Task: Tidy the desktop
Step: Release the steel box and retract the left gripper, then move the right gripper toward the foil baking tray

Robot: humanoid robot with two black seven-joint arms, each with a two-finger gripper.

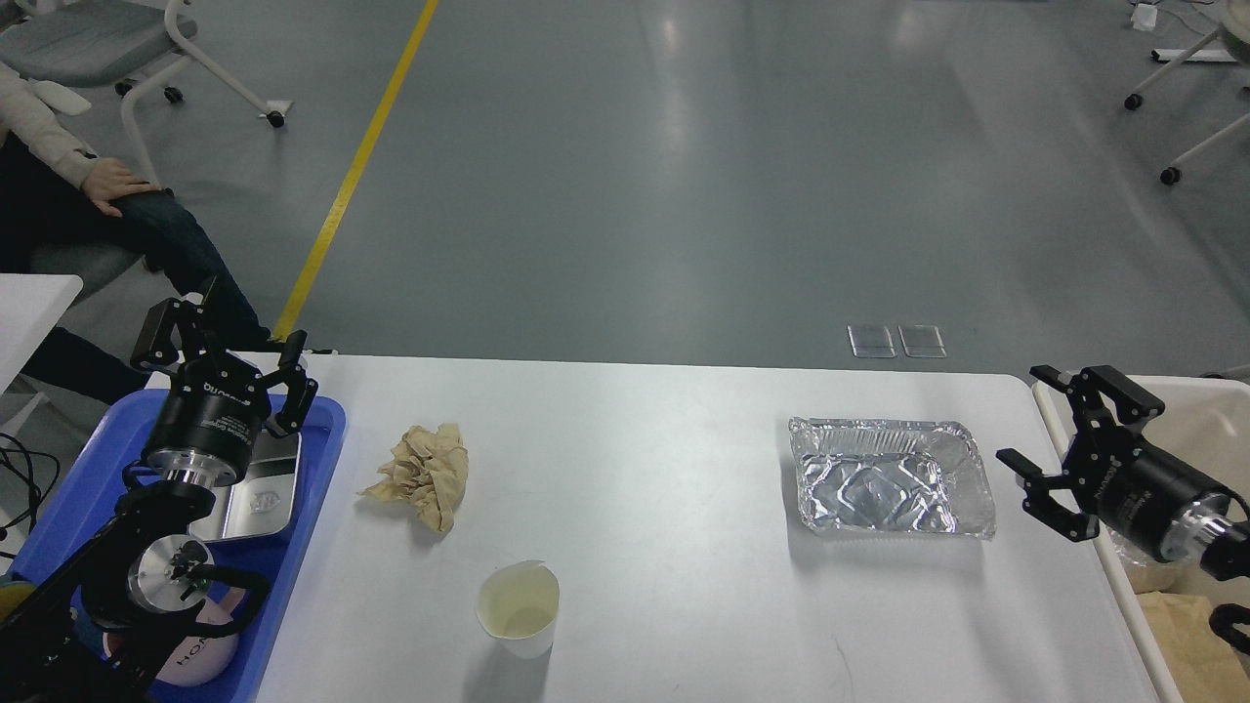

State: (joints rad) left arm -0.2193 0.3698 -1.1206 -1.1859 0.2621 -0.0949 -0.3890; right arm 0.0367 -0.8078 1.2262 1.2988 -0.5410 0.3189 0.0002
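Both grippers, left (227,350) and right (1066,451), gape empty beside the desktop (664,547) bearing one crumpled napkin (422,473), one paper cup (519,607), one foil tray (890,478).

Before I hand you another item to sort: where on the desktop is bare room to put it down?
The widest bare patch on the desktop lies between the crumpled paper and the foil tray. The near right corner, below the foil tray, is bare too. The left side is crowded: paper, paper cup, blue tray.

Bright, even overhead light. Pale glare streaks on grey floor (684,146). Soft short shadows under items on my worktop (664,547). Foil tray (889,478) glints. Focus sharp throughout.
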